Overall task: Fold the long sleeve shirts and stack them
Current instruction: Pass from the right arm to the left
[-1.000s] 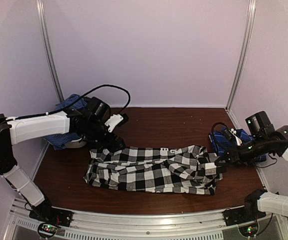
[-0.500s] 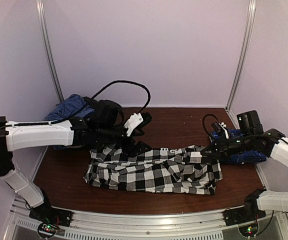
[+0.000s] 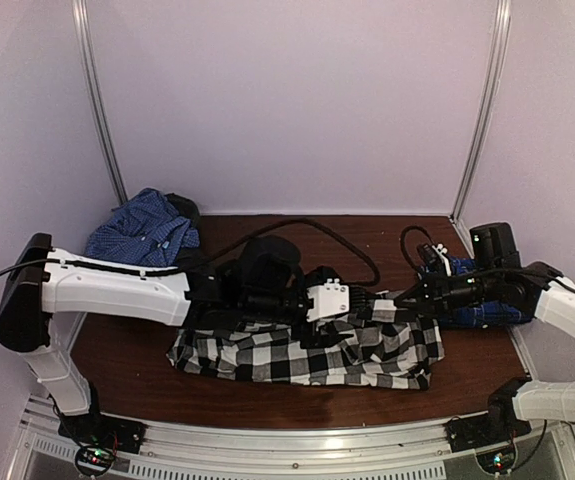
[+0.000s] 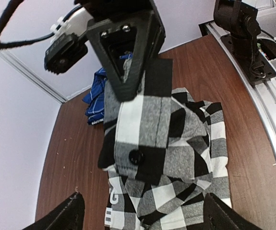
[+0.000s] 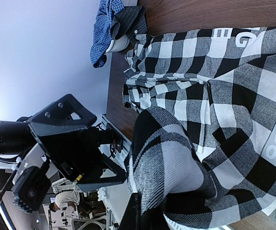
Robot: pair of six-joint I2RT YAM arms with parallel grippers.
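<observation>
Check shirt (image 3: 297, 352), black and white, lies rumpled lengthways across the near middle of the desk (image 3: 117, 355); most of it flat on the wood; its right end bunched and raised off the surface. Right jaws clamped tight on that raised fold, a wad of check cloth pinched between them; right arm (image 3: 557, 300) reaches in low from the right side. Left jaws stand wide apart with nothing between them; their fingertips (image 4: 63, 215) hang over the middle of the check shirt, facing the right jaws, near but apart from them; cannot tell whether they touch the cloth. Left arm (image 3: 117, 290) stretches from the left edge along the shirt's far side; a black cable (image 3: 337, 235) loops behind it. Folded blue plaid shirt (image 4: 97, 103) sits at the right end of the desk, under the right arm, just beside the lifted end. Crumpled blue shirt (image 3: 142, 235) heaped in the far left corner, well apart; a small black cloth (image 3: 182, 208) against its right side; a white rounded object (image 5: 114, 44) at the heap's edge.
</observation>
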